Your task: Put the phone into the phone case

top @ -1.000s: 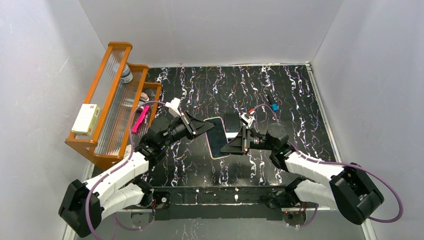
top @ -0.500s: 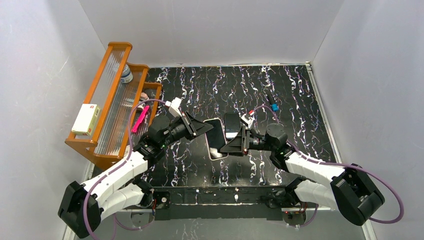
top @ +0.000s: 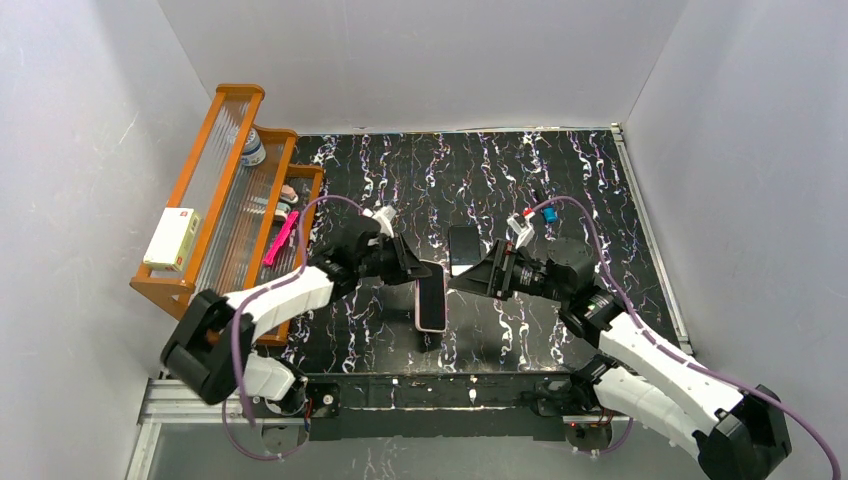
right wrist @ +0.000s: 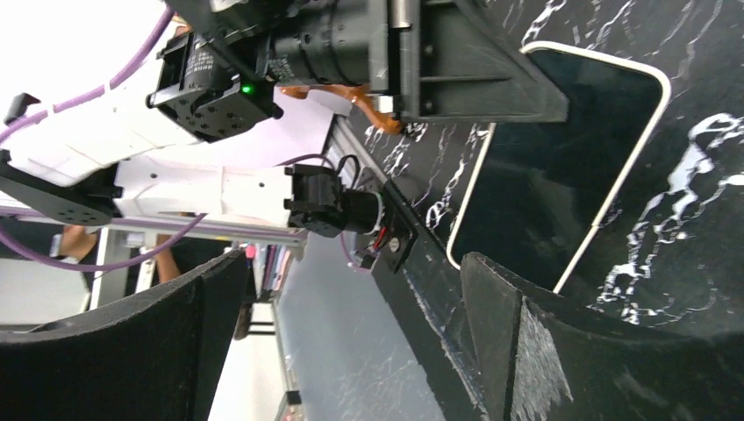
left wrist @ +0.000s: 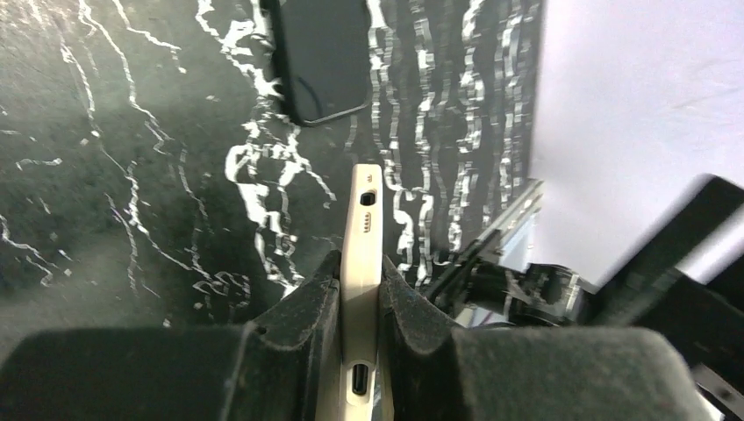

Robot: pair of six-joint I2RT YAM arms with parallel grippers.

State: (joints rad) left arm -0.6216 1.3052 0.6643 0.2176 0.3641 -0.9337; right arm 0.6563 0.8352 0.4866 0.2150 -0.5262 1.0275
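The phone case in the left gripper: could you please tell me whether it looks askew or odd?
Yes. The phone case is held tilted, pinched in the left gripper, not lying flat on the table. A black slab lies flat beyond it; the right gripper is open and empty.

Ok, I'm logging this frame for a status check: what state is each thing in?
left gripper: shut on the phone case.
right gripper: open, empty.
phone case: held tilted, not lying flat.
black phone: flat on the table, untouched, not in the case.
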